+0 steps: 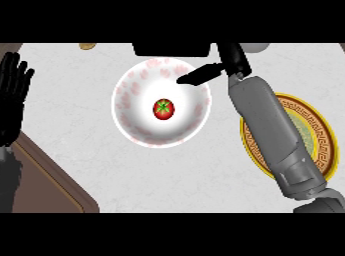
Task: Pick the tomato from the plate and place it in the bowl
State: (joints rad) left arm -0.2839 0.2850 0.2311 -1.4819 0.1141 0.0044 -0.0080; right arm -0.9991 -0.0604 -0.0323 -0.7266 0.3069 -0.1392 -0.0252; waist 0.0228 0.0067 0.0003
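A pale, marbled table (167, 185) is seen from steeply above, with a brown wooden border visible at its lower left and at the upper corners.

Nearest, at the view's right, one grey forearm is seen running up from the lower edge. It lies across one round plate (322, 135), gold-rimmed with a patterned band; much of the plate is covered by the forearm, and nothing is seen on the part left showing.

At the view's left edge, the left hand (5, 95) is held upright beside the table, fingers straight and together, nothing held and nothing touched.

Toward the middle, one white bowl (134, 80) with faint pink speckling is set on the table, just left of the plate and apart from it. One tomato (164, 108), red with a green stem star, is seen lying at the bottom of the bowl, in the centre.

Farther off, the right hand (230, 62) is seen above the bowl's far right rim. One black digit is extended leftward over the rim; the others are bunched together or hidden. Nothing is held in it, and the tomato is not touched.

At the far edge, one dark block is partly seen behind the bowl, and one small tan object (87, 46) is noted at the upper left, too cropped to identify.
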